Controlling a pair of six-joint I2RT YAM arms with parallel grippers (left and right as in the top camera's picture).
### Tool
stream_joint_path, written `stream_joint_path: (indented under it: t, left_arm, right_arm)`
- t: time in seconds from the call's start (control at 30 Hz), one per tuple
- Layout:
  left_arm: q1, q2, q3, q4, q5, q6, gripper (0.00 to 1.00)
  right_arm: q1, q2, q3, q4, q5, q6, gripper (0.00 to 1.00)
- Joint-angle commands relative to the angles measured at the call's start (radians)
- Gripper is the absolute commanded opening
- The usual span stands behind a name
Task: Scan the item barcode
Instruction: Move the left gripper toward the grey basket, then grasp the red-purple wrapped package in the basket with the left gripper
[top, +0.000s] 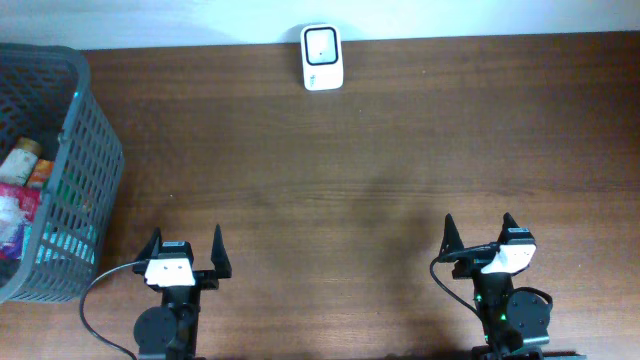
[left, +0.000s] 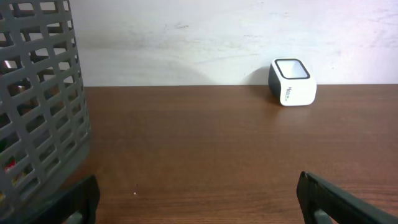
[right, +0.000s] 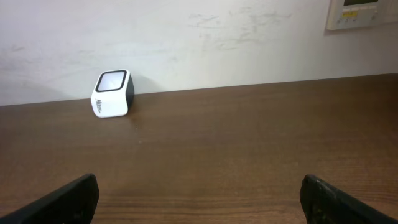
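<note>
A white barcode scanner (top: 322, 58) with a dark window stands at the table's far edge by the wall; it also shows as the scanner (left: 291, 82) in the left wrist view and the scanner (right: 112, 94) in the right wrist view. Packaged items (top: 22, 190) lie inside a grey mesh basket (top: 84, 170) at the far left. My left gripper (top: 186, 248) sits open at the near edge, just right of the basket, holding nothing. My right gripper (top: 479, 232) is open and bare at the near right. Both are far from the scanner.
The grey basket wall (left: 37, 106) fills the left of the left wrist view, close to that gripper. A white wall runs behind the brown wooden table (top: 400, 160). A wall panel (right: 362, 12) shows at the top right of the right wrist view.
</note>
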Motion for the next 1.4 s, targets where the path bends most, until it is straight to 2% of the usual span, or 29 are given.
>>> stream_joint_path:
  t: [0.0,0.93,0.97,1.0,1.07,1.1,1.17,1.2,1.23,1.27,1.3,1.37]
  left_arm:
    - [-0.003,-0.009,-0.008,0.002,0.0,-0.003,0.99]
    - [-0.003,-0.009,-0.008,0.005,-0.015,-0.003,0.99]
    - [-0.003,-0.009,-0.007,0.006,0.018,-0.003,0.99]
    - [-0.003,-0.009,-0.007,0.042,0.084,-0.003,0.99]
    - [-0.003,-0.009,-0.007,0.233,0.222,-0.003,0.99]
    - [-0.003,-0.009,-0.007,0.407,0.27,-0.003,0.99]
    - [-0.003,-0.001,0.026,0.652,0.256,-0.003,0.99]
    - [-0.003,0.026,0.103,0.623,0.251,-0.002,0.99]
    - [-0.002,0.09,0.225,0.525,0.212,0.002,0.99]
    - [-0.003,0.218,0.424,0.333,0.145,0.03,0.99]
    - [-0.003,0.347,0.609,0.144,0.155,0.111,0.99]
    - [-0.003,0.63,1.009,-0.269,0.394,0.149,0.99]
  right_arm:
    - [0.005,-0.007,-0.009,-0.003,0.012,0.004,0.99]
    - [0.005,-0.007,-0.009,-0.003,0.012,0.004,0.99]
    - [0.005,-0.007,-0.009,-0.003,0.012,0.004,0.99]
    - [0.005,-0.007,-0.009,-0.003,0.012,0.003,0.99]
    - [0.005,-0.007,-0.009,-0.003,0.012,0.004,0.99]
    - [0.005,-0.007,-0.009,-0.003,0.012,0.004,0.99]
    - [0.005,-0.007,-0.009,-0.003,0.012,0.003,0.99]
    - [0.005,-0.007,-0.009,-0.003,0.012,0.003,0.98]
    - [0.005,-0.007,-0.009,-0.003,0.012,0.003,0.99]
    - [0.005,-0.007,-0.009,-0.003,0.012,0.004,0.99]
    - [0.005,-0.007,-0.009,-0.003,0.012,0.004,0.99]
    - [0.005,-0.007,-0.009,-0.003,0.012,0.004,0.99]
